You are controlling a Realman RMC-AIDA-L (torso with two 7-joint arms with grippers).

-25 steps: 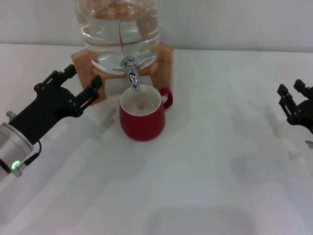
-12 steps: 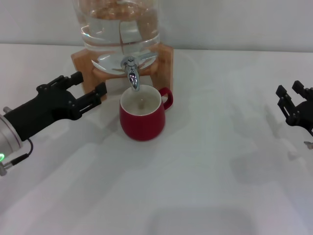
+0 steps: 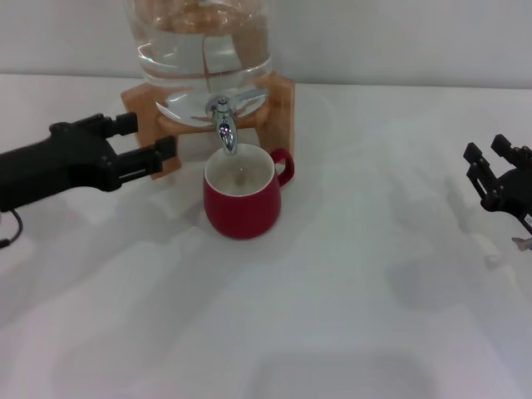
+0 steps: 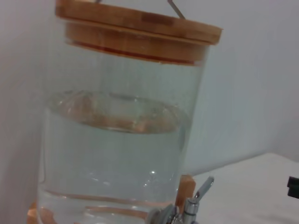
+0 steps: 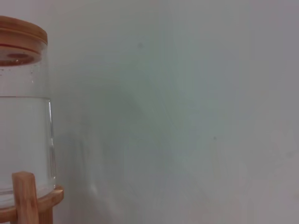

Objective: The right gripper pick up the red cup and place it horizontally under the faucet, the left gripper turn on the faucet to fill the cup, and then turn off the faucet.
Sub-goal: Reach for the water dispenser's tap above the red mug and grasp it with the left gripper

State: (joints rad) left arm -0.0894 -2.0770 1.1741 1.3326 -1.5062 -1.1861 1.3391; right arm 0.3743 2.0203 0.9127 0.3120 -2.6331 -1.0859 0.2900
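The red cup point(image 3: 241, 204) stands upright on the white table with its handle to the right, directly below the spout of the chrome faucet point(image 3: 224, 129). The faucet also shows in the left wrist view, where the faucet point(image 4: 190, 207) has its lever angled upward. My left gripper point(image 3: 148, 138) is open, higher than the cup's rim and just left of the faucet, touching neither. My right gripper point(image 3: 489, 153) is open and holds nothing, far to the right near the table's edge.
The clear water jar point(image 3: 204, 50) sits on a wooden stand point(image 3: 281, 100) behind the cup; the jar point(image 4: 112, 154) has a wooden lid point(image 4: 135, 28). The right wrist view shows the jar point(image 5: 23, 135) and the stand point(image 5: 25, 196) against a pale wall.
My left gripper has risen and turned to point more to the right, its arm now lying nearly level. The right gripper has shifted only slightly. The cup has not moved.
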